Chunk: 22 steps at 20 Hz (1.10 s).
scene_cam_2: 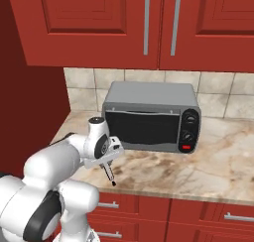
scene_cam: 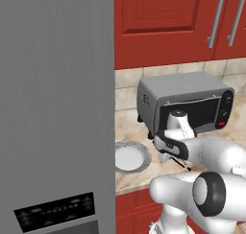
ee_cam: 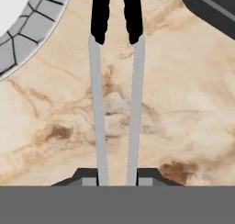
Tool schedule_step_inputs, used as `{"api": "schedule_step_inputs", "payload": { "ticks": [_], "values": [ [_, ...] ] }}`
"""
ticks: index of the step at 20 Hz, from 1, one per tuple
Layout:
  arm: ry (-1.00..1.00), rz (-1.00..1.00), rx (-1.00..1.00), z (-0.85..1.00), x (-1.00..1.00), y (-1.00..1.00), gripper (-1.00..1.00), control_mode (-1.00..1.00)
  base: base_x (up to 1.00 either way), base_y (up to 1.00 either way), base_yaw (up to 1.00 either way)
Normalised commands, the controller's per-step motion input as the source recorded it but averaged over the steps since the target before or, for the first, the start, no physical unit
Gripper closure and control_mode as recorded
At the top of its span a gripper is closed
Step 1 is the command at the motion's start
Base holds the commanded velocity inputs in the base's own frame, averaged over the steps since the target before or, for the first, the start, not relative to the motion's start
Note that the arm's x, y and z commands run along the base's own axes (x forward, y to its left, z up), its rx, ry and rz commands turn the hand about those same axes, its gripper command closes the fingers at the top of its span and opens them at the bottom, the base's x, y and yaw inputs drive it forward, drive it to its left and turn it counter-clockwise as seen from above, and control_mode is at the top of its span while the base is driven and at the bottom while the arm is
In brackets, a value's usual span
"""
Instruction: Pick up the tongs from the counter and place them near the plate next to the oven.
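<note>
Our gripper (ee_cam: 117, 179) is clamped on the tongs (ee_cam: 117, 94), held above the counter (ee_cam: 183, 117) beside the plate (ee_cam: 32, 21); we should lower them gently before letting go

Marbled beige-brown surface (scene_cam_2: 198, 169) with oven and plate on it.
Grey toaster oven (scene_cam_2: 151, 117) sits at the back by the tiled wall, dark glass door facing out. White plate (scene_cam: 129, 157) lies flat near the front edge, beside the oven's front corner, next to the tall grey fridge (scene_cam: 56, 108).
</note>
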Motion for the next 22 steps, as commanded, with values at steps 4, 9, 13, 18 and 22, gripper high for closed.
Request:
{"api": "schedule_step_inputs", "payload": {
  "ticks": [4, 9, 13, 18, 22],
  "values": [
    [0.00, 0.02, 0.00, -0.12, 0.48, 0.05, 1.00, -1.00, 0.00, 0.00, 0.00],
    [-0.02, 0.02, 0.00, -0.32, 0.39, 0.05, 1.00, -1.00, 0.00, 0.00, 0.00],
    [-0.07, 0.01, 0.00, -0.51, 0.12, 0.16, -1.00, -1.00, 0.00, 0.00, 0.00],
    [-0.14, 0.00, 0.00, -0.19, -0.12, 0.09, -1.00, -1.00, 0.00, 0.00, 0.00],
    [-0.13, 0.02, 0.00, 0.05, -0.32, 0.00, -1.00, -1.00, 0.00, 0.00, 0.00]
  ]
}}
